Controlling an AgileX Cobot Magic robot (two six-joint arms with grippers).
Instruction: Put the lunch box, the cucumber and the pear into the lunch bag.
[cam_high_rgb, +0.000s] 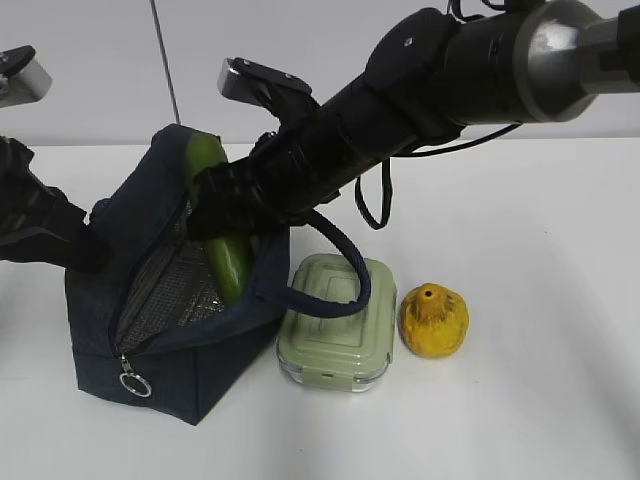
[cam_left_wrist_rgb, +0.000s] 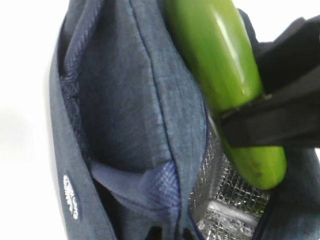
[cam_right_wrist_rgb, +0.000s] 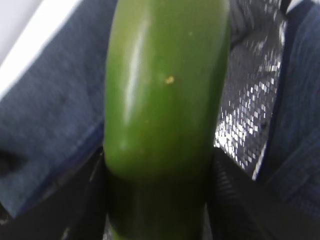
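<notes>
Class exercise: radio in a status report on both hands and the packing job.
Right hand shut on cucumber, over the open lunch bag. Left hand at bag's left edge, state unclear. Lunch box, pear on table.

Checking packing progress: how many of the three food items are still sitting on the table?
2: pale sage-green-lidded clear lunch box beside the navy fabric lunch bag, yellow-orange bumpy pear right of it.

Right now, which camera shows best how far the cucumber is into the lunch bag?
The exterior view: the whole cucumber slants into the open lunch bag, held by the right claw. The left wrist view shows most of it, its lower end above the silvery lining. The right wrist view is a blurred close-up of its middle.
</notes>
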